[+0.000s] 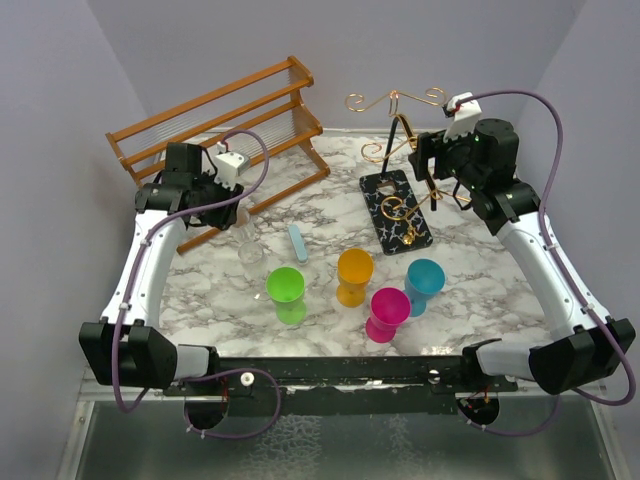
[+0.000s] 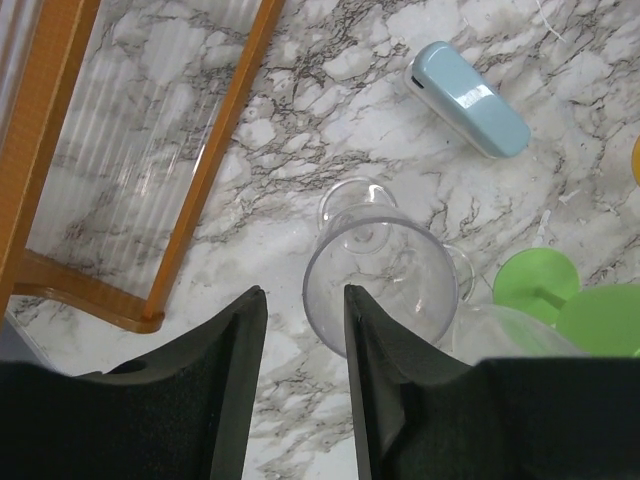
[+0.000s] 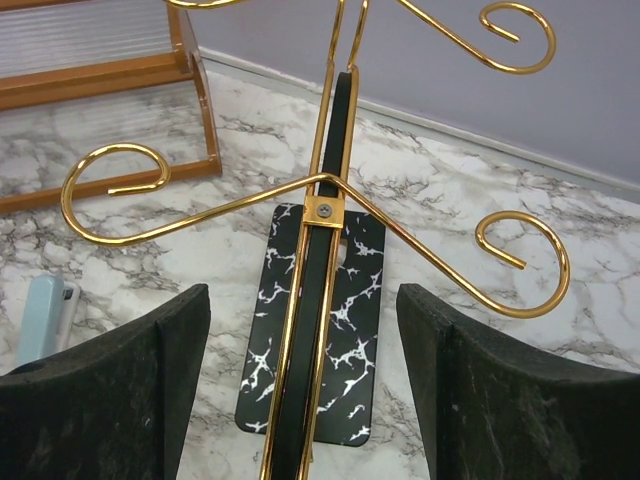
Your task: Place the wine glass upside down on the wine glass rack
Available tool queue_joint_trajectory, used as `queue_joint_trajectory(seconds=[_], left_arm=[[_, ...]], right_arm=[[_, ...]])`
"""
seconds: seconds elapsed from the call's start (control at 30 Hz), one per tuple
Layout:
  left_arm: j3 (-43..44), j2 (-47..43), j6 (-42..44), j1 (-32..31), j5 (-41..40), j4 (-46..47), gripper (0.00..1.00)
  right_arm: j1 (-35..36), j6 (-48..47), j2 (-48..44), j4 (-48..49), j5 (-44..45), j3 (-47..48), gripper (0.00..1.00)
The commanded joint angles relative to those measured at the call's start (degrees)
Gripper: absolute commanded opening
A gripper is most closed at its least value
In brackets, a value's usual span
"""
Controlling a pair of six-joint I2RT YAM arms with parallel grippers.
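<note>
Wood at far left: a brown slatted shelf rack sits at 10 o'clock on the marble table. Just off its 5 o'clock end hangs the left gripper, fingers partly open and closing, clamped on nothing. The clear wine glass stands upright on the marble right below it, about 9 o'clock from table centre. In the wrist view its rim is partly in the gap and partly behind one finger; contact cannot be told. A pale blue oblong lies at 2 o'clock of the glass. Along 6 o'clock are a green cup, orange cup, pink cup and teal cup. The wine glass rack is at 1 o'clock, well apart from the glass — gold wire curls, slanted black post, black white-veined base flat on the marble. At its 2 o'clock side is the right gripper, fingers wide apart, with the post showing in the gap — touching or not, cannot tell.
</note>
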Motion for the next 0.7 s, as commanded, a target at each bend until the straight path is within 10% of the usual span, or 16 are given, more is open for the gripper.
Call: queue_joint_trajectory(seconds=[0.0, 0.47, 0.67], left_arm=[[2.56, 1.27, -0.36, -1.11, -1.36, -0.09, 0.37], [6.36, 3.44, 1.64, -4.31, -6.99, -0.84, 0.0], [14.74, 3.93, 3.18, -6.12, -9.35, -3.26, 0.0]], right_arm=[[-0.54, -0.81, -0.9, 1.59, -1.64, -0.45, 0.75], [-1.31, -1.18, -0.51, 1.35, -2.74, -0.03, 0.77], [-2.95, -2.83, -1.36, 0.83, -7.95, 0.51, 0.81]])
